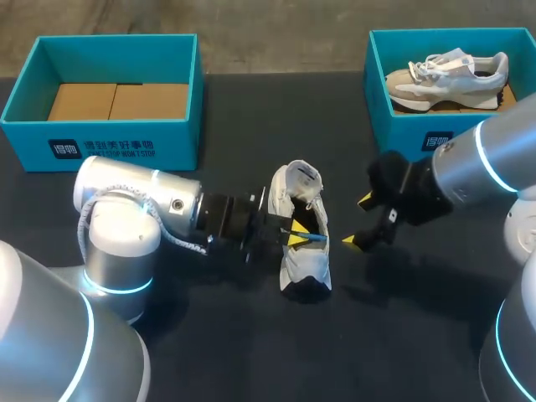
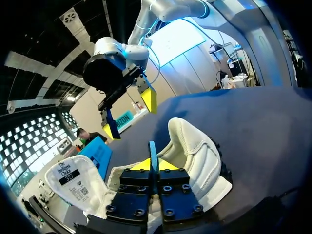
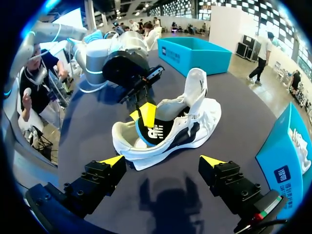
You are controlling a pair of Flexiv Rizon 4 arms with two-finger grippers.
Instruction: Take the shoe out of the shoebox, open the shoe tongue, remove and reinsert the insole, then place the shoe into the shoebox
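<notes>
Shoe (image 1: pixel 306 261) is mid-bench (image 1: pixel 251 360), long axis pointing away from me, heel nearest, tongue (image 1: pixel 299 180) flipped up. Left hand (image 1: pixel 294 234) is at the shoe's left side, fingers clamped on the insole (image 3: pixel 157 130), which stands half out of the heel opening. Right hand (image 1: pixel 357 221) is just beside the right flank, fingers apart, empty. I'd say the left hand makes the next move and the right can brace the shoe.
</notes>
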